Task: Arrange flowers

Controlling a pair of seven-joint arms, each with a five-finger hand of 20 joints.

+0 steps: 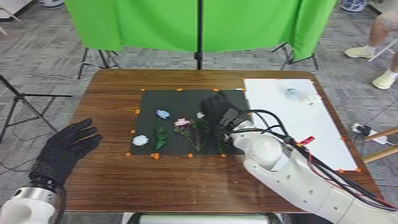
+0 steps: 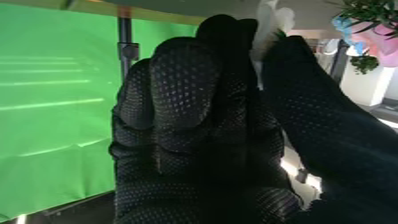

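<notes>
A: How far along?
B: Partway, I'd guess. Black mat [image 1: 178, 99] has a blue flower [image 1: 163, 114], a pink flower [image 1: 182, 122] and a pale flower [image 1: 140, 140] laid out, w/ a white flower [image 1: 200, 115] by the R hand [image 1: 216, 105]. A light-blue bloom [image 1: 290, 92] and a small white bloom [image 1: 313, 98] lie on the white sheet [image 1: 293, 130].
A: So what's left?
B: Prob. settling the white one, then maybe the sheet pair. Can't tell which side is the final spot, tho.
A: R hand state?
B: Fingers curled, closed in toward the thumb, thumb up near the tips. White petals show by the thumb tip in the wrist view; can't tell if they're pinched.
A: L hand?
B: L hand [image 1: 67, 150] is spread, off at the table's [image 1: 160, 192] left side, nothing in it.
A: Flower looks?
B: Blue one: long leafy green stem. Pink one: thin stem, small leaves, mid-mat. Pale one: roundish head, near-left corner of mat. White one's lower part: can't make out, sorry.
</notes>
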